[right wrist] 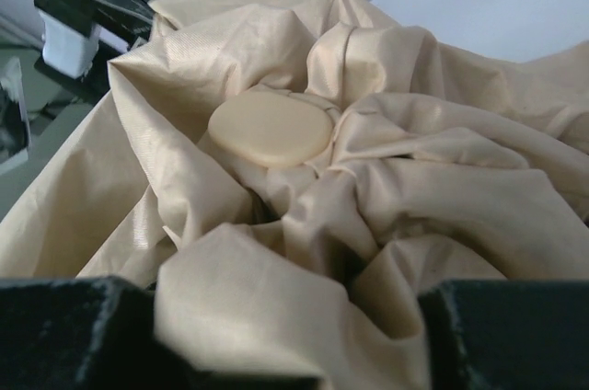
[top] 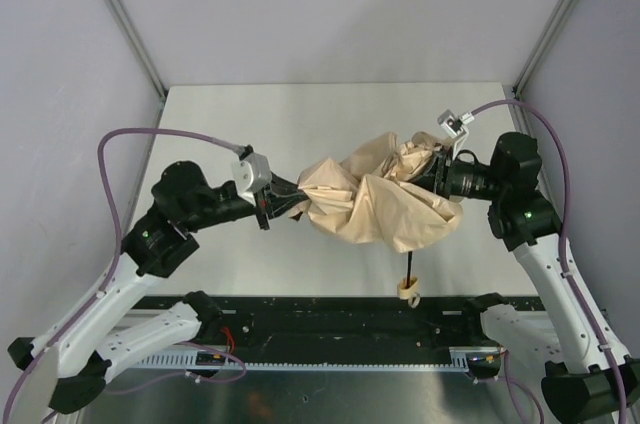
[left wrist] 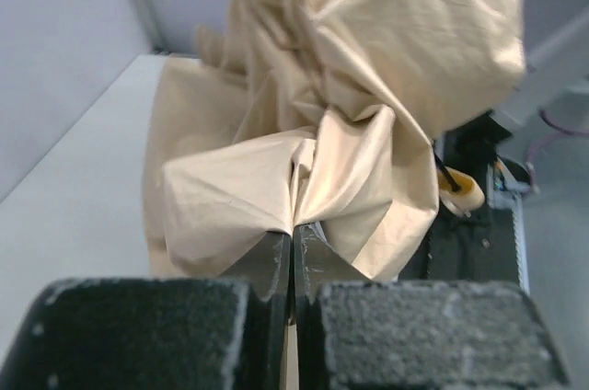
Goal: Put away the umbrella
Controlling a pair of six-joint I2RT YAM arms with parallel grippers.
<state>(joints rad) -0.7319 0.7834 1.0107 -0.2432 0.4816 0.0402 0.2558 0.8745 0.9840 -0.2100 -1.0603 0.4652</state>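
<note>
Your left fingers (left wrist: 269, 266) pinch a fold of the umbrella (top: 385, 199); your right fingers (right wrist: 502, 326) clamp its bunched cloth. The handle (top: 409, 291) hangs near the front edge of the desk (top: 300, 114).

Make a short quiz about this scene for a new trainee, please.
1. True or false: the left gripper is open and clear of the umbrella.
2. In the top view, on which side of the canopy does the handle show? A far; B near; C left.
3. What fills the gap between the fingers of the right gripper?

Key: 1 false, it is shut on the fabric; 2 B; 3 bunched canopy fabric.
</note>
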